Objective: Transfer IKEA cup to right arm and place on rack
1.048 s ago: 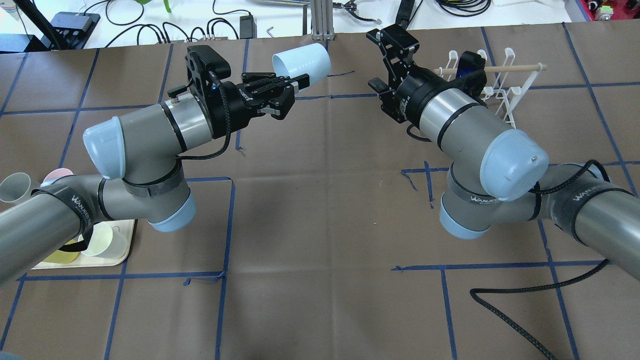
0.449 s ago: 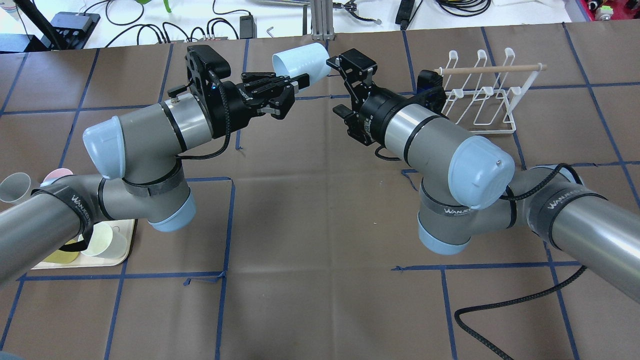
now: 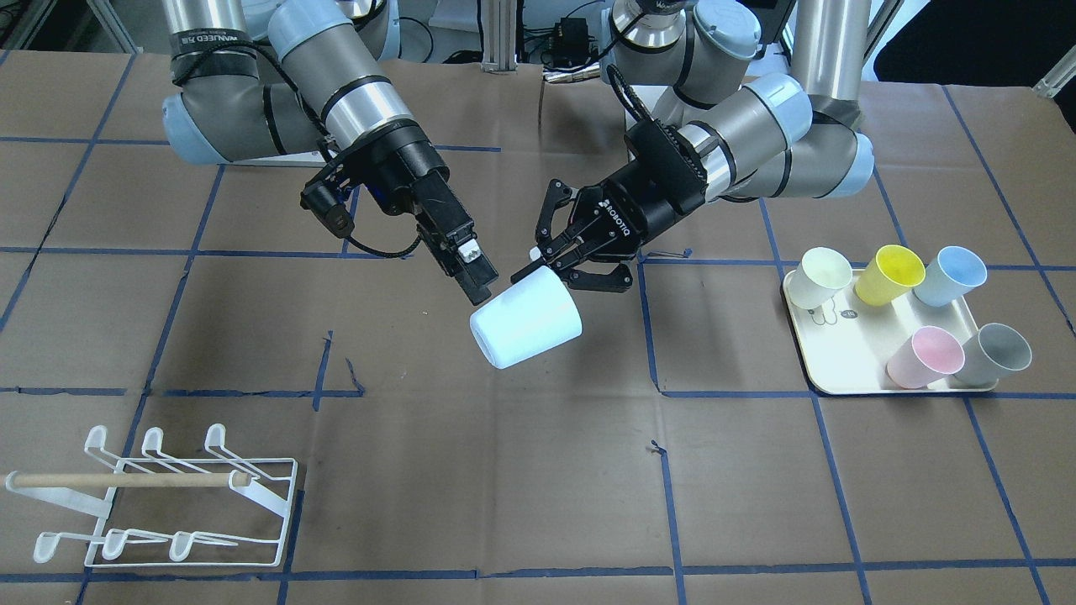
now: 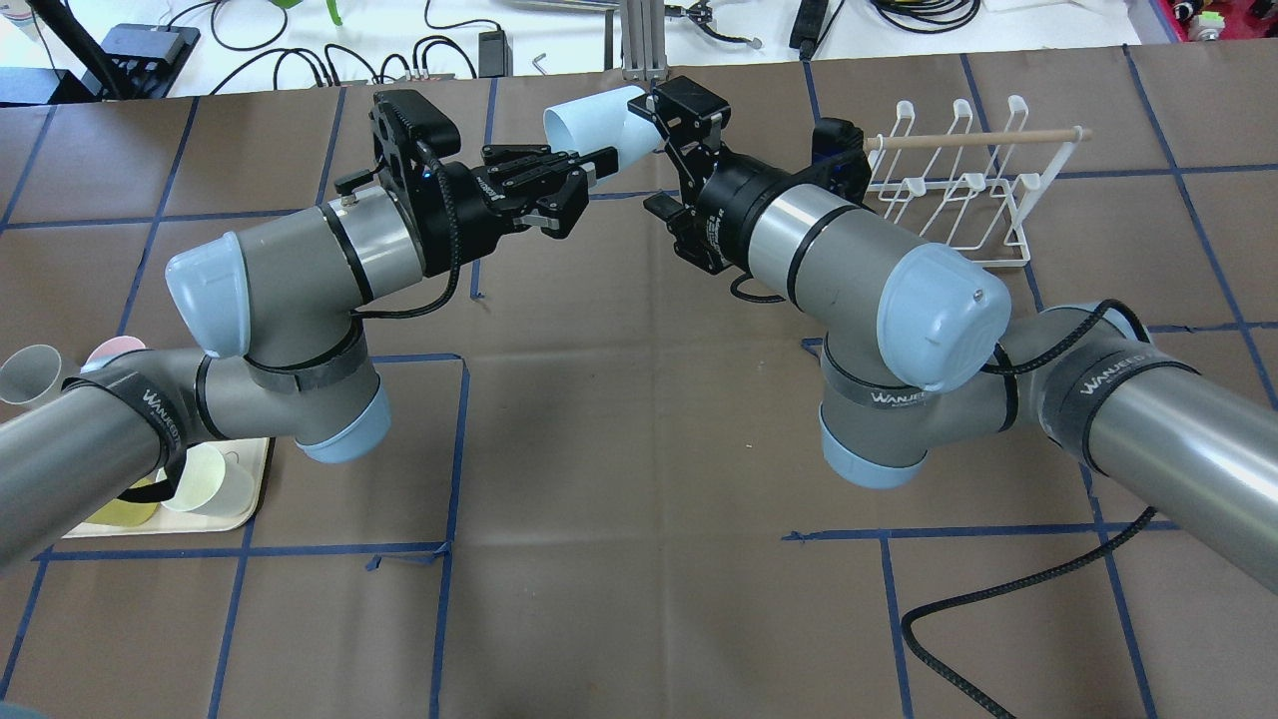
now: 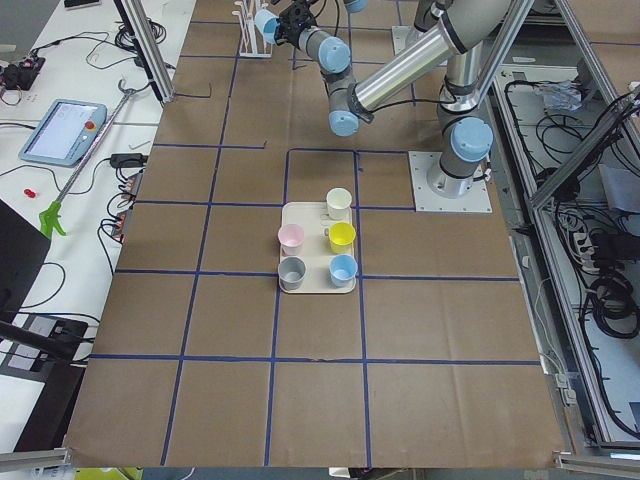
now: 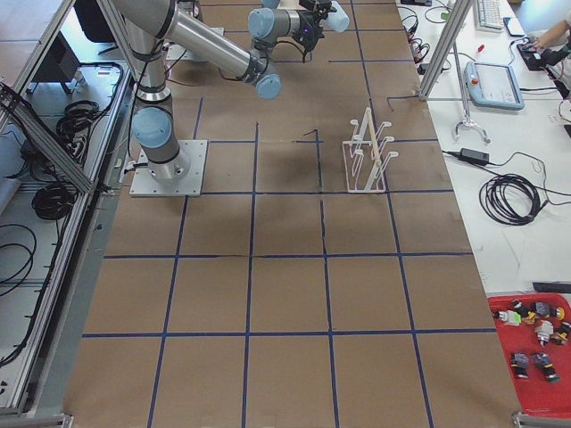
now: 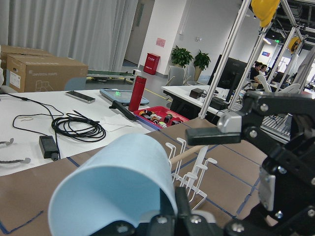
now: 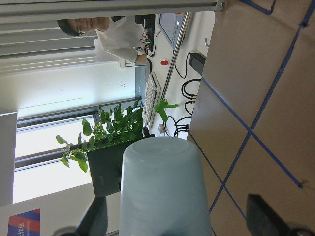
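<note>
A pale blue IKEA cup (image 4: 589, 118) hangs on its side above the table, and my left gripper (image 4: 605, 160) is shut on its rim. It also shows in the front view (image 3: 525, 323). My right gripper (image 4: 656, 152) is open. Its jaws stand either side of the cup's closed end. In the right wrist view the cup's bottom (image 8: 160, 182) fills the gap between the two fingers (image 8: 98, 216). The white wire rack (image 4: 958, 185) with its wooden dowel stands empty behind the right arm.
A cream tray (image 3: 841, 357) with several coloured cups sits on the left arm's side, partly under the left arm in the overhead view (image 4: 250, 499). A black cable (image 4: 998, 599) hangs from the right arm. Cables and gear line the far table edge.
My right arm has swung left, away from the rack, and its open gripper has come up around the cup's closed end. My left arm and the cup have not moved.
</note>
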`<state>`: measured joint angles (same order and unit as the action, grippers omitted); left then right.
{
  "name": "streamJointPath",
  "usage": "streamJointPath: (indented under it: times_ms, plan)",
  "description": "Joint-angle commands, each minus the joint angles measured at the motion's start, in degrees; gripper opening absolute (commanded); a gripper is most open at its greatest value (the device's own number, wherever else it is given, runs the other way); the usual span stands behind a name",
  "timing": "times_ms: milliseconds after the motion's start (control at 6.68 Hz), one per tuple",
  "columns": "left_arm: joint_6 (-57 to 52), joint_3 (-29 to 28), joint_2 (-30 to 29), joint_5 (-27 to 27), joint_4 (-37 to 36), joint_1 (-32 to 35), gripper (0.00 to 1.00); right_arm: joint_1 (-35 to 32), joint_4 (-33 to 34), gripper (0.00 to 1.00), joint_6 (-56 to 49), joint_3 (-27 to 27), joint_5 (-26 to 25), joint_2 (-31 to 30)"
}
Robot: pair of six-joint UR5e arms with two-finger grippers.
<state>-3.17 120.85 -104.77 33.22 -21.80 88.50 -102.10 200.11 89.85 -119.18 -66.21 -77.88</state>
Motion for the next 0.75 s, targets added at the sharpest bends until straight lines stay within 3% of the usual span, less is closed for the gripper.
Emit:
streamJointPath:
  times_ms: [0, 599]
  plan:
    - [0.01, 0.0, 0.09, 0.0, 0.0, 0.0, 0.05, -0.12, -0.16, 1.0, -0.02, 2.36, 0.03, 2.37]
    - [0.18, 0.0, 0.09, 0.0, 0.0, 0.09, 0.05, -1.43, -0.25, 1.0, -0.11, 7.63, -0.06, 7.38]
